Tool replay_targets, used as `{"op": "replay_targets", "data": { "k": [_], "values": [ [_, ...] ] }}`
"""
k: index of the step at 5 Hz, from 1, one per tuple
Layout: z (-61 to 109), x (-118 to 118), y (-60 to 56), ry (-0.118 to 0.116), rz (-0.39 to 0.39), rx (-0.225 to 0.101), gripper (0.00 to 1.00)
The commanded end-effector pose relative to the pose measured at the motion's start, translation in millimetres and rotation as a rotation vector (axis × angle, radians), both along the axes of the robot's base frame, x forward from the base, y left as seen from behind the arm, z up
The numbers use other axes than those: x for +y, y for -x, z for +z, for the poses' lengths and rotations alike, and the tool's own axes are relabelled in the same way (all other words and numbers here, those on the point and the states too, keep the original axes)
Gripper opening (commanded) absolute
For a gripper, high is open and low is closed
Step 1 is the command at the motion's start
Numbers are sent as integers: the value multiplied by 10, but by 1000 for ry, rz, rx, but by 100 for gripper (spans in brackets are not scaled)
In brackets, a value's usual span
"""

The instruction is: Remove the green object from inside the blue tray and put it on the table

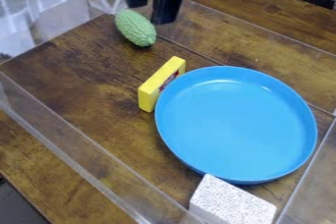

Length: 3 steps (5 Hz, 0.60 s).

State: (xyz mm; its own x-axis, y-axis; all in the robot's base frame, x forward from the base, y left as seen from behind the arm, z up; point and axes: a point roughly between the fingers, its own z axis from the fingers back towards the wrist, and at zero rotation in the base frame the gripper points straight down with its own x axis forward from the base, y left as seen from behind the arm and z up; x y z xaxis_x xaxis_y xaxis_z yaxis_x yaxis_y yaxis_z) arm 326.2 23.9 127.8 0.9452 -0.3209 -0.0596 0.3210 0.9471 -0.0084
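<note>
Cucumber-like green object lies lengthwise, slanting toward yellow block.

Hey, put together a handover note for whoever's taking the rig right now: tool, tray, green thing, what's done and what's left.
Tool: open, hanging near the far edge of the view, above and just beyond the green object; holding nothing.
Green object: on the table, outside the tray.
Blue tray: on the table, nothing in it; yellow block at its side, speckled white block by its rim.
Done: green object out and on the table.
Left: seemingly nothing but parking the arm.
</note>
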Motion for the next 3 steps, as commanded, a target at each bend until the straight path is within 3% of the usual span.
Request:
{"op": "replay_targets", "data": {
  "k": [1, 3],
  "values": [
    [131, 41, -169, -18, 50, -79, 100],
    [143, 83, -256, -37, 53, -95, 100]
  ]
}}
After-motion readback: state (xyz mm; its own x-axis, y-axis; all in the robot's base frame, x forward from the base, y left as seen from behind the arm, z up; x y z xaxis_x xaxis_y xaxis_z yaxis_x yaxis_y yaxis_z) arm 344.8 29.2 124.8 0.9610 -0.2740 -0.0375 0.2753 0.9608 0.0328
